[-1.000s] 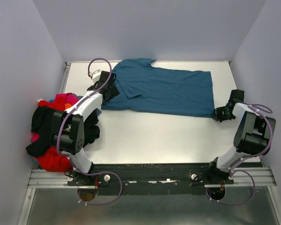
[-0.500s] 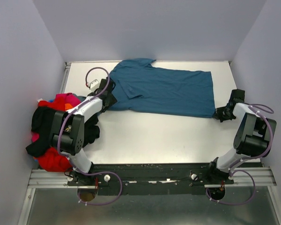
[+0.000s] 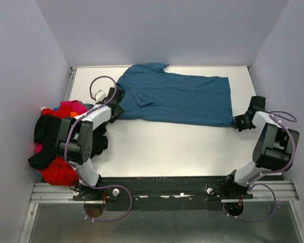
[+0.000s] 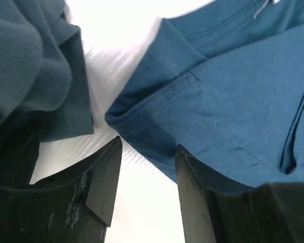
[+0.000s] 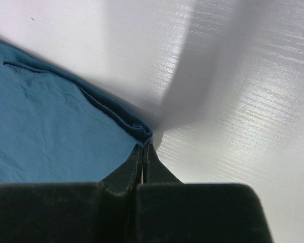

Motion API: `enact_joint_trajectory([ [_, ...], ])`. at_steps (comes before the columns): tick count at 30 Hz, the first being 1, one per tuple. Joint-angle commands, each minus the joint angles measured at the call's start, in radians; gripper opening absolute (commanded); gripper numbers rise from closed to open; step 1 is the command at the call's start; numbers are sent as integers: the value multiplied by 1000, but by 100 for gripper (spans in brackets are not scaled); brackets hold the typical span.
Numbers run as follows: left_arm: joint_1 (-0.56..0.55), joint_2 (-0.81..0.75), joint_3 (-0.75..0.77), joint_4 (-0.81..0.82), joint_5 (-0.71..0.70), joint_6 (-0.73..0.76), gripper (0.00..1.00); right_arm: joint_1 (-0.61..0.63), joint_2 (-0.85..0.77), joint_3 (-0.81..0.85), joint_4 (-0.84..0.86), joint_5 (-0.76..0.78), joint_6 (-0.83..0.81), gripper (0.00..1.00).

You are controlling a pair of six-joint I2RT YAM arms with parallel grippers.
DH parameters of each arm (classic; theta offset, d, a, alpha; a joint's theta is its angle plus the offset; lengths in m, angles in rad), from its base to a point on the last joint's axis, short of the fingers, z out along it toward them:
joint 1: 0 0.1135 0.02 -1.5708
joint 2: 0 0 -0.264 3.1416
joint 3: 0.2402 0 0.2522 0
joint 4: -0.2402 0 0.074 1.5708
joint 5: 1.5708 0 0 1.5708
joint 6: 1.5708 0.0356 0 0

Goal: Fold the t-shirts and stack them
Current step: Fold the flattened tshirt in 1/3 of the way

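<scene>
- Jaws seen from the top view: the left jaws sit at the sleeve end of the teal t-shirt (image 3: 177, 98), which lies flat along the far side of the counter (image 3: 167, 147). The right jaws are at its near right corner. The left arm could snag the heaped shirts (image 3: 55, 136) beside it.
- Left wrist view: jaws partly open and holding nothing, with the sleeve hem (image 4: 152, 98) just ahead. Closing here may catch one layer only, or miss.
- Right wrist view: jaws clamped on the very tip of the hem corner (image 5: 142, 132). A hard pull could slip it free.
</scene>
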Motion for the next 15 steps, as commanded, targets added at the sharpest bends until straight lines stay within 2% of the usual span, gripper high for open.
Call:
enact_joint_trajectory([
  [1, 16, 5, -7, -5, -68, -75, 57, 1, 6, 8, -10, 18, -9, 1],
  [7, 25, 35, -33, 24, -55, -114, 57, 1, 8, 8, -8, 18, -12, 1],
  [9, 25, 51, -36, 32, -46, -117, 54, 1, 5, 7, -10, 18, -11, 1],
  [15, 30, 71, -64, 120, -48, -86, 26, 0, -7, 7, -13, 18, -11, 1],
])
